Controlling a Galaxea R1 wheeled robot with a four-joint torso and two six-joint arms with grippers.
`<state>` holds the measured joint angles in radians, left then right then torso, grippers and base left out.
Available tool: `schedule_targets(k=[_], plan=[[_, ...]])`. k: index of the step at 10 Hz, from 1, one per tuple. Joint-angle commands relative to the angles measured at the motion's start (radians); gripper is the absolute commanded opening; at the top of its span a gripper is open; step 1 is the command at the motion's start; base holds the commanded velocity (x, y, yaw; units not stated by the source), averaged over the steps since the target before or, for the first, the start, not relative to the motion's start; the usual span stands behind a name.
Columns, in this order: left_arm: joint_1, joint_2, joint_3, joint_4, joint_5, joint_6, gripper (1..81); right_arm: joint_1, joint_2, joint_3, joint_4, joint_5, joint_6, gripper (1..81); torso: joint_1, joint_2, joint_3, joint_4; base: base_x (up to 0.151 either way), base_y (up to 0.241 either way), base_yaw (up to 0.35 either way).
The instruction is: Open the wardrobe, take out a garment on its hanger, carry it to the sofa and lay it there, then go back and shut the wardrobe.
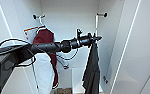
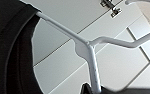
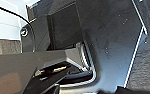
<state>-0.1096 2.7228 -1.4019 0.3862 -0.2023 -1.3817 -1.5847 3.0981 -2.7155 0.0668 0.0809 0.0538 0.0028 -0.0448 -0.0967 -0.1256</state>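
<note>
No text, label, brand, number or sign can be read in any view.

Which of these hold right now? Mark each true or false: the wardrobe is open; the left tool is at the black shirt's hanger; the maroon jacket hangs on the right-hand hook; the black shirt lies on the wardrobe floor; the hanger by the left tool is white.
1. The wardrobe is open: true.
2. The left tool is at the top of the black shirt, by its hanger: true.
3. The maroon jacket hangs on the right-hand hook: false, it hangs on the left-hand hook.
4. The black shirt lies on the wardrobe floor: false, it hangs down below the left tool.
5. The hanger is white: true.
</note>
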Motion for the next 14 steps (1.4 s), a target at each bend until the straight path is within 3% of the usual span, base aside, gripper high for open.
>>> schedule_targets(k=[1, 14], plan=[[-0.173, -0.009, 0.011, 0.017, -0.029, 0.02, 1.0, 0.034, 0.009, 0.011, -0.004, -0.058, -0.002, 81.1, 0.0, 0.0, 0.0, 0.0, -0.123, 0.0, 0.0], [-0.132, -0.023, 0.05, 0.022, -0.032, 0.021, 1.0, 0.037, 0.012, 0.011, -0.005, -0.047, -0.002, 81.1, 0.0, 0.0, 0.0, 0.0, -0.124, 0.0, 0.0]])
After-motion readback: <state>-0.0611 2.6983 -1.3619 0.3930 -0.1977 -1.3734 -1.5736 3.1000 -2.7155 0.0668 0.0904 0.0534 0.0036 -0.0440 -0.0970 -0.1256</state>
